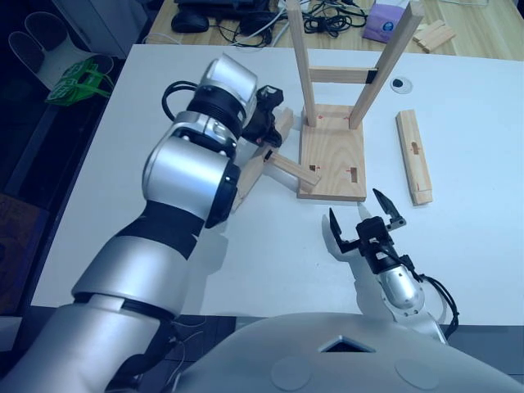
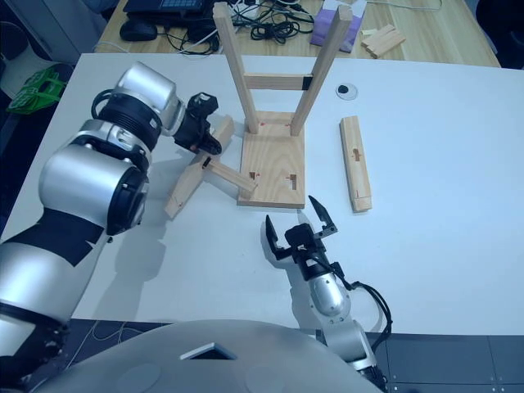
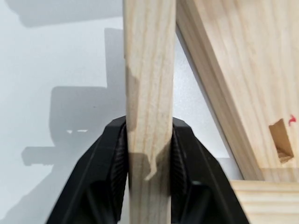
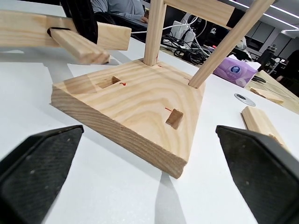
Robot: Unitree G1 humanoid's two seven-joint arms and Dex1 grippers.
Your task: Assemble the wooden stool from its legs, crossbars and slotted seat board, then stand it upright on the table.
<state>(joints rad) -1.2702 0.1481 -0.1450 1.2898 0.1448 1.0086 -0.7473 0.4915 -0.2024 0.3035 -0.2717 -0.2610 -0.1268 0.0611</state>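
White tabletop (image 1: 458, 246) — the seat board (image 1: 332, 160) lies flat on it, two legs (image 1: 300, 65) standing in it. The left end effector (image 2: 205, 131) is clamped on a loose leg (image 3: 148, 93) beside the board; the right end effector (image 1: 360, 217) hangs spread wide near it. Behind — a cable-strewn wooden desk (image 1: 475, 33).

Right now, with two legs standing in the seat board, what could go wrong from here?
The left jaws clamp a leg whose crossbar ends at a corner of the seat board; a push could shove the board. The right jaws stand open, short of the board, so nothing steadies it and the two upright legs could tip.
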